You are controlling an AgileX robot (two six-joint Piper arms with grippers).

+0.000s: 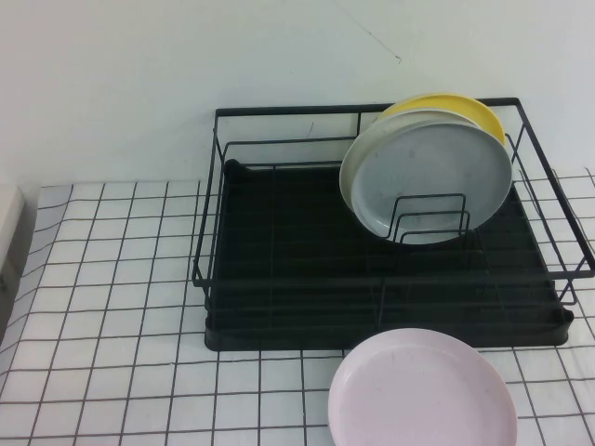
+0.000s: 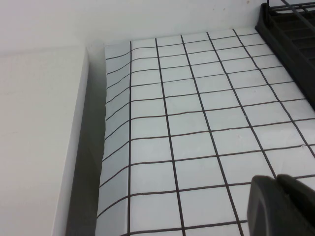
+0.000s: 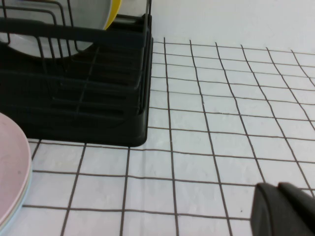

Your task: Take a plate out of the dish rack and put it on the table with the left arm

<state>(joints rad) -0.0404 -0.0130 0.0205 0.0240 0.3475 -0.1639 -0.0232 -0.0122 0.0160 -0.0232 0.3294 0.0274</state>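
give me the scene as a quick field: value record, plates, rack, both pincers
grey plate: upright in dish rack, leaning at its right rear, frontmost of the stack
white plate: directly behind the grey plate
yellow plate: at the back of the stack
pink plate: flat on table, in front of the rack
left pincer: over bare cloth left of the rack, holds nothing
right pincer: over cloth right of the rack, holds nothing
task: not started

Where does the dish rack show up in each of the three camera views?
High view: dish rack fills centre and right.
Left wrist view: only its corner, upper right edge.
Right wrist view: its end, upper left.
Shared landmark: the grid-printed table.
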